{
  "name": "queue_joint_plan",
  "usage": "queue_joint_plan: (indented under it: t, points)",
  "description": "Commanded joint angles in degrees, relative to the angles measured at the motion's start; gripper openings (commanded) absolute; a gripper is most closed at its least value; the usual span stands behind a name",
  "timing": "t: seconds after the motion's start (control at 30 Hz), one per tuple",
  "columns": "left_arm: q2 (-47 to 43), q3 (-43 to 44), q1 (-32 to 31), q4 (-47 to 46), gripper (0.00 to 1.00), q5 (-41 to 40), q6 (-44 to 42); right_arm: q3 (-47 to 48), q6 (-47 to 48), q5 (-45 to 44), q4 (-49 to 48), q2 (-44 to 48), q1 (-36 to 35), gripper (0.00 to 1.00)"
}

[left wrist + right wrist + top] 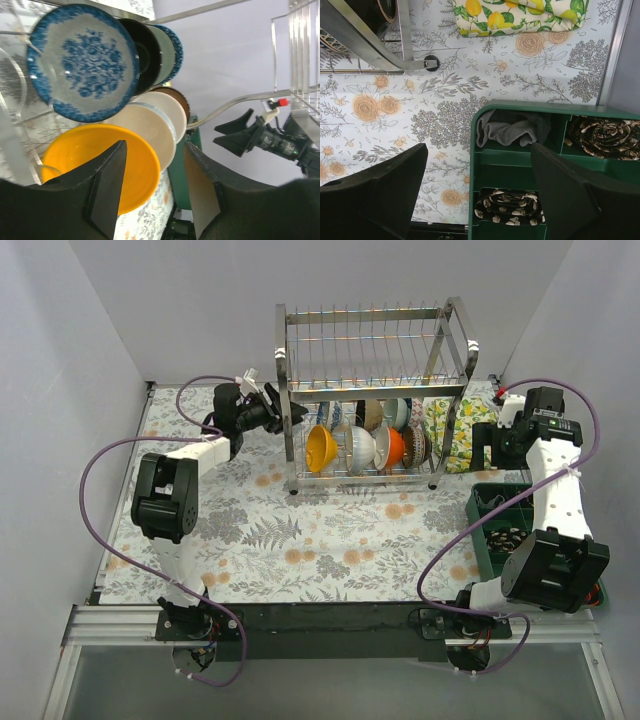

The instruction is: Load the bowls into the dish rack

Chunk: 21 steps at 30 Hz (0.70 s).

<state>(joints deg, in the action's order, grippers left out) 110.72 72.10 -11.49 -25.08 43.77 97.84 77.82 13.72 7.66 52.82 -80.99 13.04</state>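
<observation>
The dish rack (370, 390) stands at the back centre of the table. On its lower tier several bowls stand on edge: a yellow bowl (320, 447), a white bowl (360, 445) and an orange bowl (392, 445), with more behind. In the left wrist view the yellow bowl (100, 160) is nearest, a blue-patterned bowl (82, 60) is above it, and white bowls (145, 130) lie beyond. My left gripper (155, 150) is open beside the rack's left end (285, 412), its jaws apart with nothing between them. My right gripper (479, 150) hangs open to the right of the rack (490, 445), holding nothing.
A green compartment tray (520, 107) sits at the right under the right gripper, holding a grey cloth (510, 130) and rolled patterned cloths (510, 205). A lemon-print cloth (520, 12) lies behind it. The rack's foot (430, 63) rests on the floral table cover (300, 540).
</observation>
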Motion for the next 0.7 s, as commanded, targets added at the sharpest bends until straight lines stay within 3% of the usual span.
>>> queue_joint_plan:
  t: [0.0, 0.07, 0.1, 0.13, 0.17, 0.3, 0.53, 0.67]
  points:
    - [-3.67, 4.53, 4.18, 8.19, 0.49, -5.09, -12.13, 0.66, -0.35, 0.16, -1.84, 1.19, -0.12, 0.93]
    - [-2.88, 9.61, 6.9, 15.1, 0.53, -8.5, -21.4, 1.28, -0.79, -0.1, -2.37, 0.92, -0.12, 0.96]
    - [-1.92, 11.3, 7.79, 17.59, 0.67, -9.74, -24.16, 1.89, -1.58, -1.32, -3.33, 0.84, -0.12, 0.98]
    - [-1.65, 13.05, 8.58, 19.52, 0.7, -10.62, -27.06, 2.33, -2.02, -2.03, -3.77, 0.66, -0.12, 0.99]
    - [-1.47, 14.81, 10.41, 21.46, 0.98, -11.24, -29.09, 2.86, -2.37, -3.43, -4.21, 0.48, -0.12, 0.99]
    - [-1.99, 18.25, 14.47, 28.14, 0.98, -15.37, -38.92, 5.4, -3.34, -3.97, -6.32, -0.48, -0.12, 0.99]
    - [-7.53, 18.61, 15.88, 39.14, 0.98, -28.47, -56.42, 9.18, -8.52, -7.39, -7.91, -3.56, -0.12, 0.99]
    - [-11.48, 15.45, 15.97, 40.2, 0.98, -31.02, -57.77, 10.86, -11.26, -15.03, -8.08, -4.0, -0.12, 0.99]
